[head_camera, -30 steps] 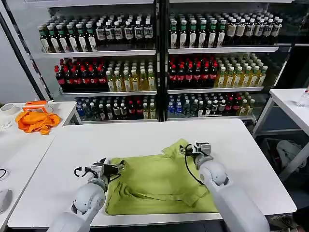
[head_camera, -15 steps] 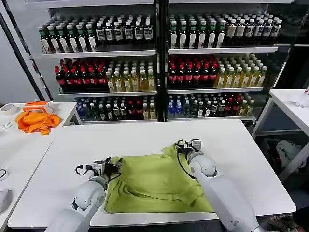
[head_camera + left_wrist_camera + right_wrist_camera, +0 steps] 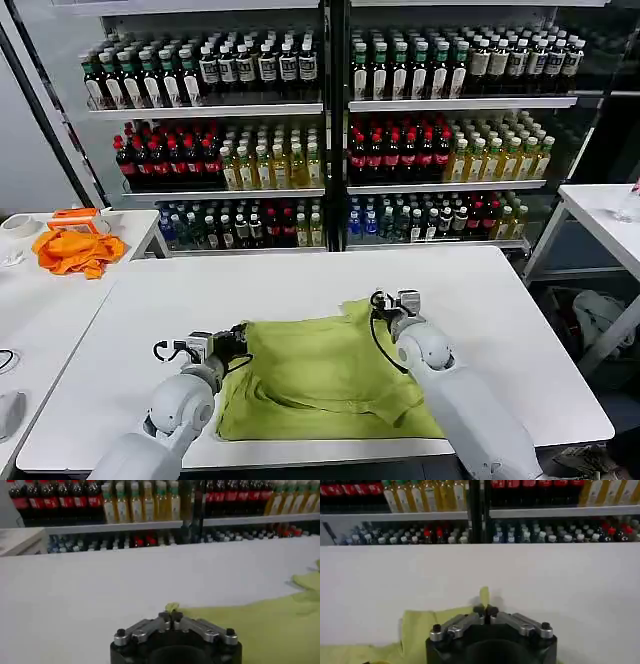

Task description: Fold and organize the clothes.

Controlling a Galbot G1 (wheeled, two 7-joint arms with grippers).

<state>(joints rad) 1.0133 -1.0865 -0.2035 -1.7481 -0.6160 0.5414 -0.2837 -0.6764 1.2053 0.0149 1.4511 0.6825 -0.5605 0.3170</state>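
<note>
Lime-green short-sleeved cotton T-shirt lies rumpled on the near half of the white rectangular table, its front hem close to the near edge. Partly folded: upper layer doubled over, one corner peaking at the far right.

Left gripper low at the shirt's far-left corner; left wrist view shows its fingertips pressed together with a small tab of green cloth pinched between them. Right gripper at the far-right peak; right wrist view shows fingertips closed on a thin upright fold of the fabric.

Versus a second ago: left gripper has closed on its corner. Right gripper nearly unchanged, grip kept.

Outward: bright orange crumpled cloth on the side table at left; shelves of bottled drinks behind.
</note>
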